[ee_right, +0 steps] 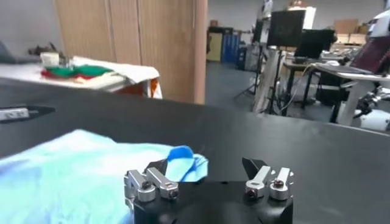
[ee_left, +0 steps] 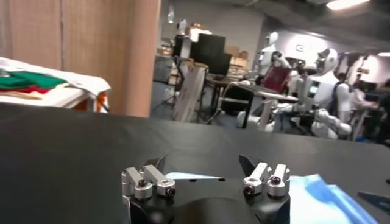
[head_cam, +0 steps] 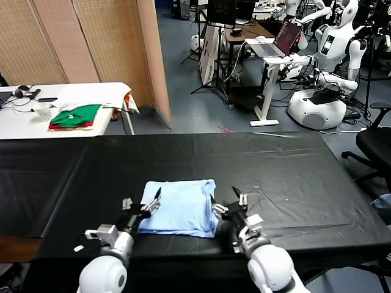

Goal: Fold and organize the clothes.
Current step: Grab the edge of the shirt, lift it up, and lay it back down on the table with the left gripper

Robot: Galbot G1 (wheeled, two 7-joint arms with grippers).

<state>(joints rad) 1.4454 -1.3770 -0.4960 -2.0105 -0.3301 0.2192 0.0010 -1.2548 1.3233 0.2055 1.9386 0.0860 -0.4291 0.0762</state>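
Observation:
The clothes are one pale blue T-shirt (head_cam: 180,207), folded into a rough rectangle near the front edge of the black table (head_cam: 287,171). My left gripper (head_cam: 142,200) stands open at the shirt's left edge, with nothing in its grip. In the left wrist view the left gripper (ee_left: 203,164) shows a sliver of the T-shirt (ee_left: 323,198) low between its fingers, with more of the shirt off to one side. At the shirt's right edge, my right gripper (head_cam: 227,200) is open too. In the right wrist view the right gripper (ee_right: 204,165) has a curled corner of the T-shirt (ee_right: 73,170) by one fingertip, not gripped.
Green and red garments (head_cam: 74,116) lie on a white table (head_cam: 91,94) at the back left, beside a wooden partition (head_cam: 104,36). A laptop stand (head_cam: 275,55) and other robots (head_cam: 324,91) stand beyond the table. An office chair (head_cam: 376,143) is at the right.

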